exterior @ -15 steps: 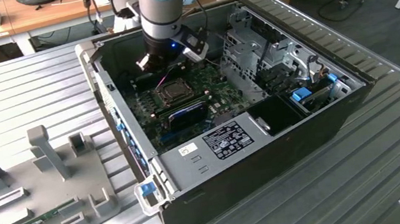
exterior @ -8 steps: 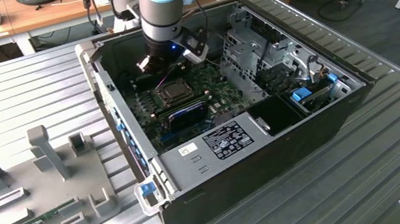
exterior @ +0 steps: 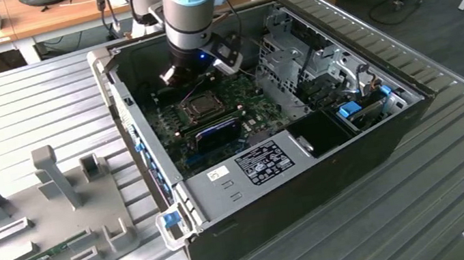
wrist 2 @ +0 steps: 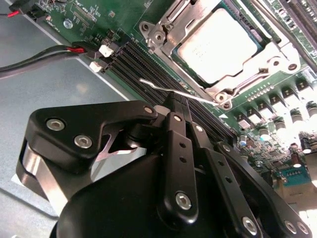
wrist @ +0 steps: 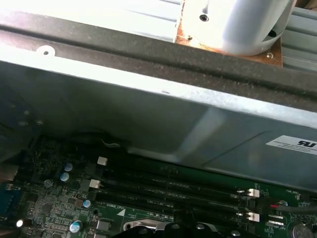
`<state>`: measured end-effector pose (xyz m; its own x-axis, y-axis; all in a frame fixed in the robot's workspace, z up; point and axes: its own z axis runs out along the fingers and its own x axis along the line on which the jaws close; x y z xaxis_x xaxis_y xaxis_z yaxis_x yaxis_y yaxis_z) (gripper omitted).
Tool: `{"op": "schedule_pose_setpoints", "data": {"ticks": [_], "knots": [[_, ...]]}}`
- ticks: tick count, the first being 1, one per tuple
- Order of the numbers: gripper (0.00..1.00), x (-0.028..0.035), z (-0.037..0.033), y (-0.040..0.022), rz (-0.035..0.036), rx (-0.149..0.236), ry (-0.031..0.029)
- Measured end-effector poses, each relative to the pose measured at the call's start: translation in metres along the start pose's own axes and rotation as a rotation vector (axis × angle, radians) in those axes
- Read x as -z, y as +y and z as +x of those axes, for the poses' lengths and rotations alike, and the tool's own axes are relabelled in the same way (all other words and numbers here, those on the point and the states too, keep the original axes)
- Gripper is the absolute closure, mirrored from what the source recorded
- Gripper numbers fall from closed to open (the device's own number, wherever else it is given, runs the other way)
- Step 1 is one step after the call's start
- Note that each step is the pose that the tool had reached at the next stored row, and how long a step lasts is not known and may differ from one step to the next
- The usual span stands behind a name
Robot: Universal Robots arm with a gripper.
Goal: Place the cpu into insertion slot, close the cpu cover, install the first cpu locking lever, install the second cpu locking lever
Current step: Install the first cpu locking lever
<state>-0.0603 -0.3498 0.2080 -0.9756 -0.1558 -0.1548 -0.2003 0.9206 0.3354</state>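
The cpu (wrist 2: 218, 44) lies flat in the insertion slot (exterior: 202, 107) on the green board inside the open computer case. The silvery cpu cover (wrist 2: 187, 71) lies down around the chip's grey top. A thin silver locking lever (wrist 2: 166, 89) stands out from the socket's corner, across the black memory slots. My gripper (wrist 2: 176, 101) is shut, and its tips are right at this lever; whether they touch it I cannot tell. In the exterior view my gripper (exterior: 190, 75) hangs just behind the socket.
Long black memory slots (wrist 2: 141, 59) run beside the socket, with red and black cables (wrist 2: 59, 52) close by. The case wall (wrist: 148, 114) rises close behind them. A metal drive cage (exterior: 305, 64) fills the case's right side. A grey fixture plate (exterior: 51, 212) lies on the table.
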Motion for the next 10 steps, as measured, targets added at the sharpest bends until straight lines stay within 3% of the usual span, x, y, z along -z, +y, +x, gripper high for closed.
{"op": "schedule_pose_setpoints", "data": {"ticks": [10], "knots": [[0.9, -0.0019, -0.0015, -0.001, 0.0, 0.0, -0.0001]]}}
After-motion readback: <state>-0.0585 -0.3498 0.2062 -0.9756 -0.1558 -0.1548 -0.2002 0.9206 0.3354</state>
